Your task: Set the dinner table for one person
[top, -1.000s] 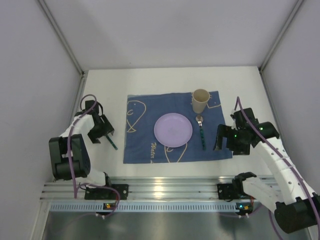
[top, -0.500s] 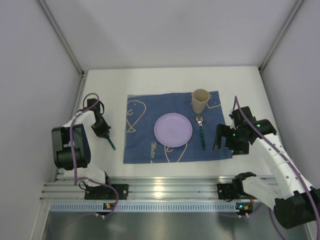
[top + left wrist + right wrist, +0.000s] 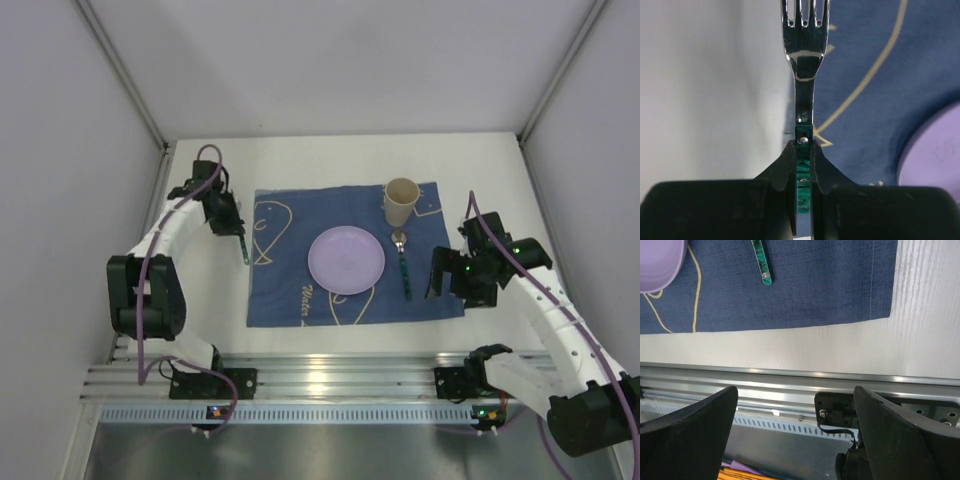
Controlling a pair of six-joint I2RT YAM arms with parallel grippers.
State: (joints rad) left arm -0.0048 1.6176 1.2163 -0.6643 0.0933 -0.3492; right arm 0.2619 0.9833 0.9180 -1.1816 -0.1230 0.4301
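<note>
On the white dinner table lies a dark blue placemat bearing a lilac plate, a beige cup and a green-handled spoon. My left gripper hangs over the mat's left edge, shut on a fork. In the left wrist view the fingers pinch the fork's green handle, and the steel tines point away across the mat's edge. My right gripper stands open at the mat's right side, nothing between its fingers.
Grey walls enclose the table on three sides. An aluminium rail with both arm bases runs along the near edge; in the right wrist view the rail lies just beyond the open fingers. The plate's rim lies right of the fork.
The left gripper shut on the fork lying left of the mat, then carried it farther back and rightward to the mat's left edge. The right arm barely moved.
</note>
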